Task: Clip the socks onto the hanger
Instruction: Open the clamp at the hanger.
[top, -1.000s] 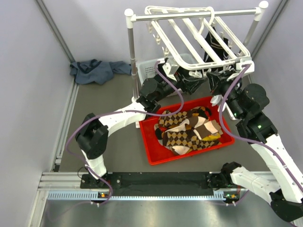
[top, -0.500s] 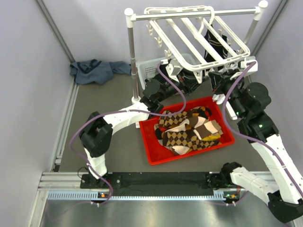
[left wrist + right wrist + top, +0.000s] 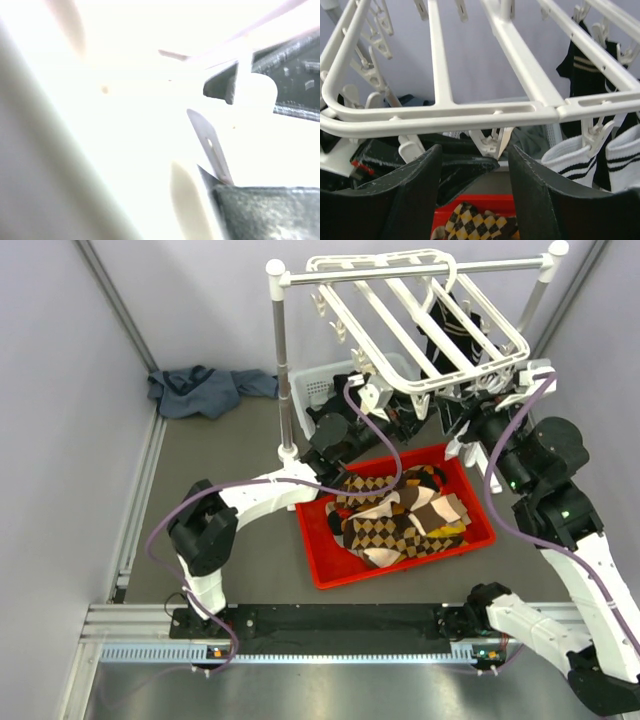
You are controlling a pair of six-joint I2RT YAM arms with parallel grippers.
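Observation:
The white hanger (image 3: 420,320) hangs from the rack rod, its clips dangling. The argyle socks (image 3: 395,515) lie piled in the red tray (image 3: 320,565); neither gripper holds one. My left gripper (image 3: 388,408) is under the left part of the hanger's front bar. In the washed-out left wrist view, one dark finger (image 3: 270,212) presses against a white clip (image 3: 185,200) with a metal spring. My right gripper (image 3: 475,150) stands open just below the hanger's front bar (image 3: 470,117), with a clip (image 3: 490,142) hanging beyond its gap. Brown and cream socks (image 3: 470,225) show below.
White socks with black stripes (image 3: 625,155) and a black sock (image 3: 582,70) hang from clips at the hanger's right. The rack's post (image 3: 278,350) stands left of the hanger. A white basket (image 3: 320,385) sits behind the tray. A blue-grey cloth (image 3: 205,390) lies at the back left.
My right gripper has opened from shut. The left gripper's jaws have narrowed onto the clip. Both wrists have stayed close to the hanger's front bar, and the hanger sits about where it was.

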